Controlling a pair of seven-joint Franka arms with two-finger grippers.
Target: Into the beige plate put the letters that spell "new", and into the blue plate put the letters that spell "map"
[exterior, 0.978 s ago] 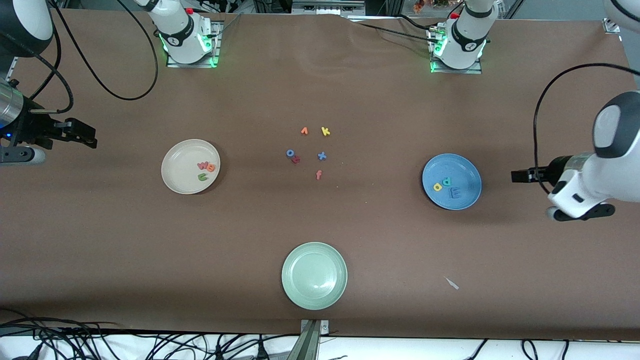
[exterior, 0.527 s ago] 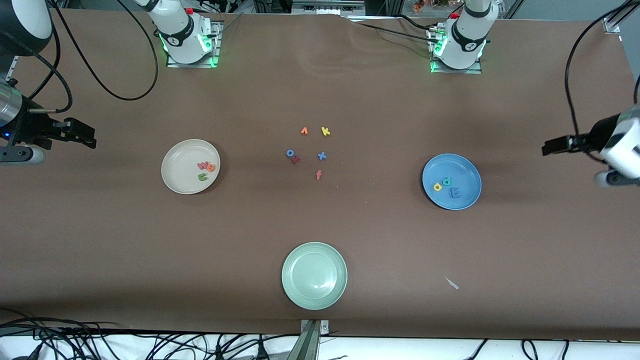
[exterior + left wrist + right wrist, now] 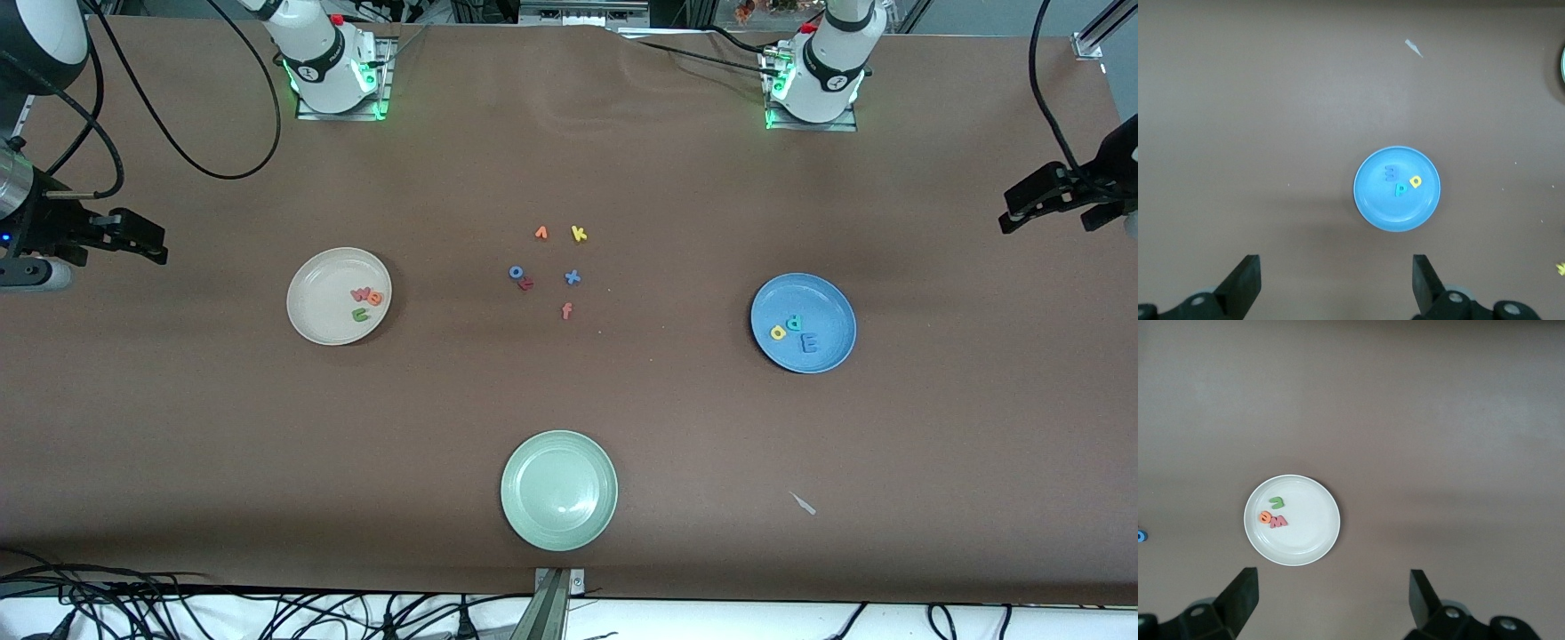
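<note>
The beige plate holds the pinkish-red w, orange e and olive-green n. The blue plate holds the yellow D, teal p and blue m. My left gripper hangs open and empty over the table's edge at the left arm's end, well off the blue plate. My right gripper hangs open and empty over the right arm's end of the table, apart from the beige plate. Both wrist views show wide-spread jaws with bare table between them.
Several loose letters lie mid-table, among them an orange v, yellow k, blue o, blue x and salmon f. A pale green plate sits nearest the front camera, a small white scrap beside it.
The left arm has pulled away from the blue plate, up and out toward its end of the table. The right gripper has barely shifted. No letter has moved.
</note>
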